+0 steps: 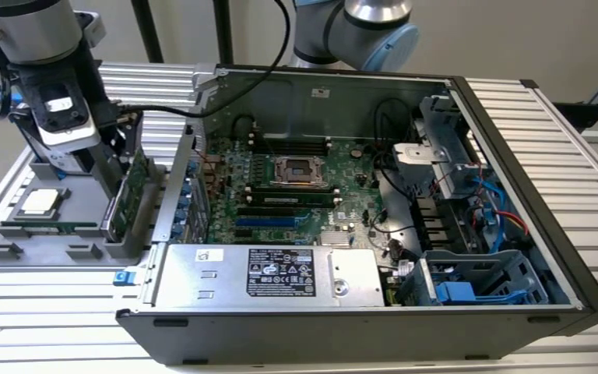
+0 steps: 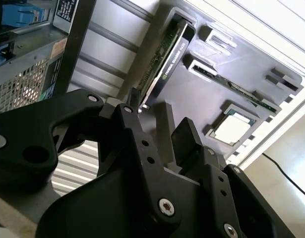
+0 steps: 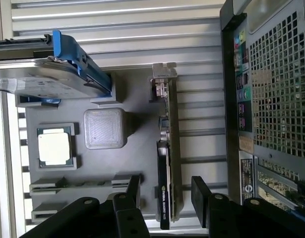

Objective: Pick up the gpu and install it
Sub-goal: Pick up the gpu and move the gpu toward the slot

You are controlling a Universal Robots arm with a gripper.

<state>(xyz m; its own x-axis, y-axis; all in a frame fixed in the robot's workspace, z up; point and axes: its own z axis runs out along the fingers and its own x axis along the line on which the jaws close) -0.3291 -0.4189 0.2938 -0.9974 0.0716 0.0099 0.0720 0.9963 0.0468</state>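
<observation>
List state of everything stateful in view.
gripper: open, straddling the gpu
gpu: on edge in its slot of the tray
computer case: side panel off
processor chip: flat in tray pocket
memory stick: on edge in tray slot
hard drive: resting on tray supports

The ribbed metal table (image 1: 532, 125) is carrying two things directly: a grey parts tray (image 1: 40, 255) and an open computer case (image 1: 330, 340) — sitting just beside it.

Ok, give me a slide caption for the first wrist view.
Gripper, jaws open, poised over the gpu standing on edge in its grey holder beside the computer case.
</observation>
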